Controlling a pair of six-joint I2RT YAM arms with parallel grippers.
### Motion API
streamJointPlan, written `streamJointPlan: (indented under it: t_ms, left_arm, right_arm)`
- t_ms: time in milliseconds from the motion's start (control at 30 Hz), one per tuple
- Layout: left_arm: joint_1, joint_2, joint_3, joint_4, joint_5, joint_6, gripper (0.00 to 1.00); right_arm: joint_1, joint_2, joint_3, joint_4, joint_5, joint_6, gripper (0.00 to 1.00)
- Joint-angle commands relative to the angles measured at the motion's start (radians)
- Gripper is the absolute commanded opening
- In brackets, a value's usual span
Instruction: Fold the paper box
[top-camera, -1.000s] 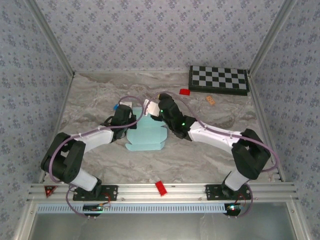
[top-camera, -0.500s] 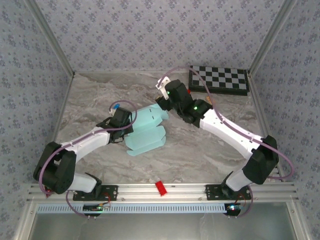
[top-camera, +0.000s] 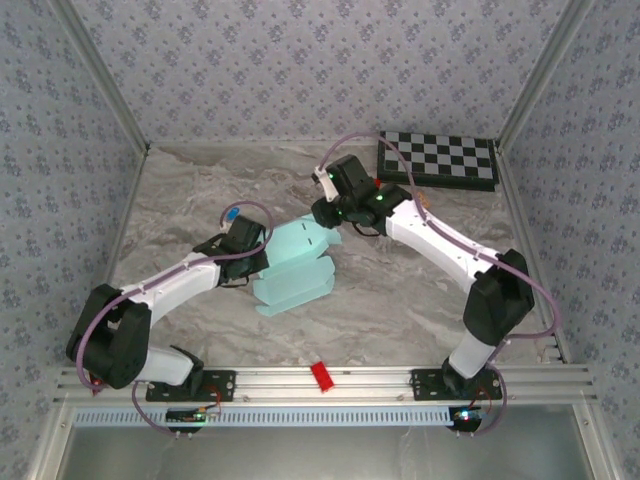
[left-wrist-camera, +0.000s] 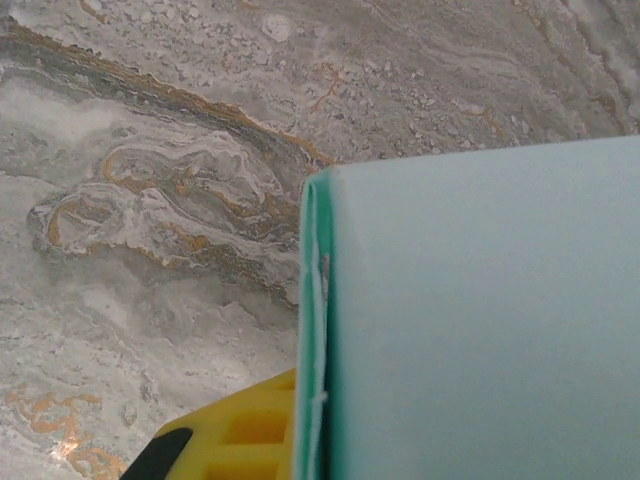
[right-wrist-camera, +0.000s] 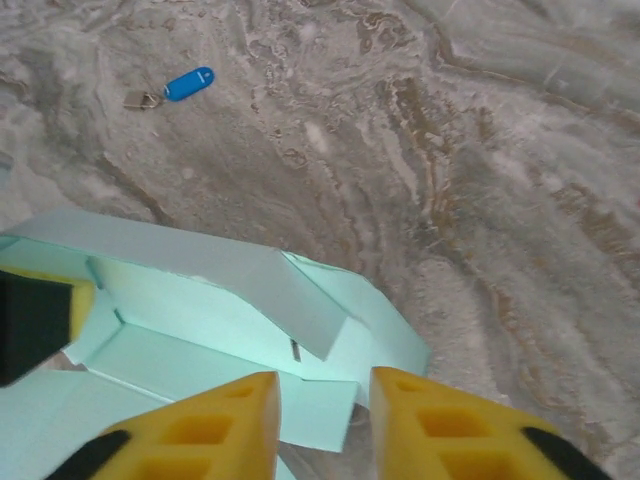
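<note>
Pale-blue paper box (top-camera: 296, 266) lies between the arms, long axis pointing far-right; left gripper (top-camera: 244, 245) pinches its left edge, while the open, empty right gripper (right-wrist-camera: 322, 392) hovers well above its far flap.

Top view looks down from behind; wrist views face the shared paper box (top-camera: 295, 272), left seemingly almost touching.
</note>
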Motion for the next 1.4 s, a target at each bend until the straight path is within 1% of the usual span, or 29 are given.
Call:
streamJointPlan:
  t_ms: [0, 133, 300, 433, 600, 867, 1033, 1367]
  left_arm:
    - [-0.004, -0.016, 0.038, -0.024, 0.017, -0.013, 0.0]
    - [-0.005, -0.009, 0.046, -0.032, 0.019, -0.01, 0.0]
    - [-0.003, -0.011, 0.048, -0.033, 0.021, -0.012, 0.0]
    - [-0.004, -0.007, 0.054, -0.035, 0.021, -0.015, 0.0]
    - [-0.005, -0.005, 0.057, -0.036, 0.025, -0.02, 0.0]
    - [-0.005, 0.006, 0.059, -0.027, 0.033, -0.04, 0.0]
    - [-0.004, 0.016, 0.059, -0.004, 0.056, -0.059, 0.0]
    - [-0.004, 0.042, 0.063, 0.028, 0.087, -0.082, 0.0]
  right_arm:
    - [-0.014, 0.034, 0.05, -0.016, -0.087, 0.032, 0.2]
    - [-0.021, 0.078, 0.076, -0.026, -0.092, 0.035, 0.12]
    - [-0.019, 0.126, 0.108, -0.052, -0.064, 0.044, 0.06]
    - [-0.018, 0.154, 0.121, -0.067, -0.044, 0.053, 0.04]
    - [-0.018, 0.171, 0.112, -0.068, -0.05, 0.057, 0.03]
    - [-0.018, 0.172, 0.076, -0.053, -0.12, 0.084, 0.02]
    - [-0.02, 0.152, 0.02, 0.014, -0.197, 0.124, 0.01]
    - [-0.023, 0.102, -0.092, 0.207, -0.285, 0.234, 0.0]
